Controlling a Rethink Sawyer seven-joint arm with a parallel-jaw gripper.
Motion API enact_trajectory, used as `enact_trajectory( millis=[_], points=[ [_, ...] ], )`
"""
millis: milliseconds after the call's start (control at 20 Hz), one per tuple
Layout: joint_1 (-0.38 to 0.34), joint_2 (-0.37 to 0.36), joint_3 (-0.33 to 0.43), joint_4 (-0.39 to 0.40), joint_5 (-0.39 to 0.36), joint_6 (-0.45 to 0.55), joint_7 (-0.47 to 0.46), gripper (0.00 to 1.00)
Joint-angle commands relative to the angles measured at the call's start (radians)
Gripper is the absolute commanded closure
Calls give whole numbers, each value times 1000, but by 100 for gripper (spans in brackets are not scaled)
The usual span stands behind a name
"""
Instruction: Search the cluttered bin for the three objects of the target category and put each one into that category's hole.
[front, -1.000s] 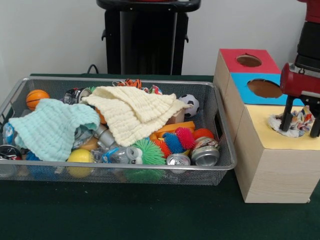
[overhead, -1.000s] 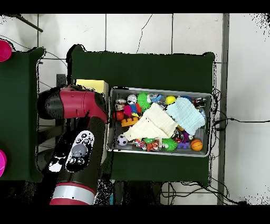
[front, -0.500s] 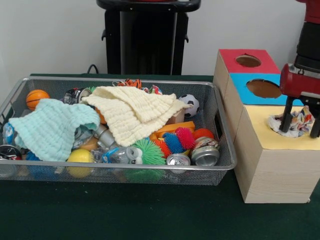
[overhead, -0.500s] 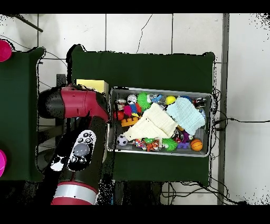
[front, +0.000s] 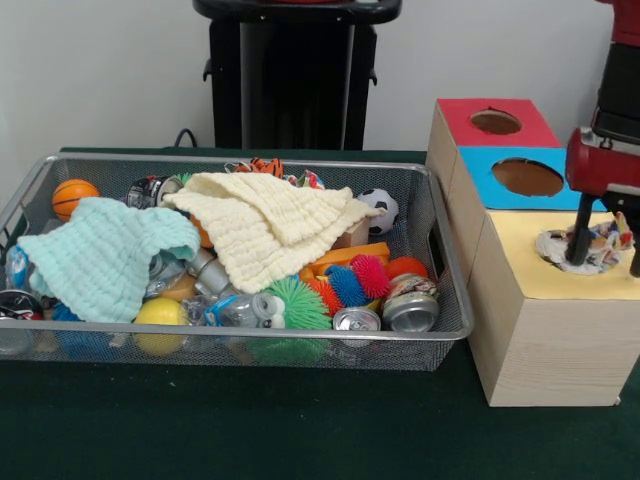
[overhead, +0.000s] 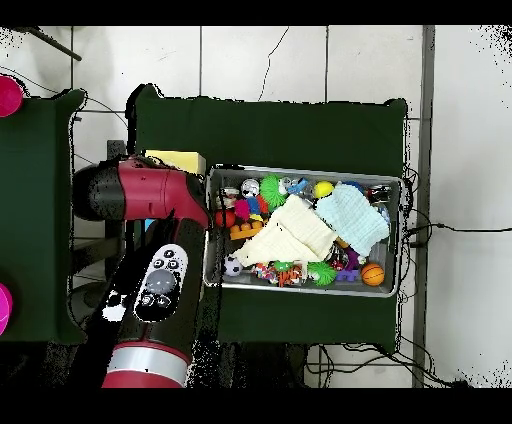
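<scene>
Hand (front: 606, 250) stands over the yellow box's hole (front: 585, 262), fingers spread, apparently astride a crumpled patterned cloth (front: 600, 243) lodged in it. Wire bin (front: 440, 255) holds two more cloths among clutter.

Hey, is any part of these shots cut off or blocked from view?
Front view: the claw runs off the right edge over the yellow box, one finger cropped. Overhead view: the red arm covers most of the boxes, leaving only a yellow corner showing.
</scene>
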Motion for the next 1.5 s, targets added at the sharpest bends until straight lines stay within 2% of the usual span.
enact_trajectory(
  millis=[50, 300, 700, 750, 900, 950, 1050, 1500],
  points=[
    [-11, -20, 155, 72, 64, 122, 177, 0],
    [-8, -36, 152, 63, 79, 150, 184, 0],
    [-13, -66, 155, 122, 71, 115, 153, 0],
    [-13, -69, 155, 127, 66, 114, 151, 100],
    [-9, -82, 152, 152, 42, 6, 136, 100],
    [-18, -87, 155, 155, 38, 20, 123, 100],
    [-24, -79, 142, 128, 44, 128, 132, 100],
    [-67, -76, 159, 142, 35, 73, 103, 100]
  ],
)
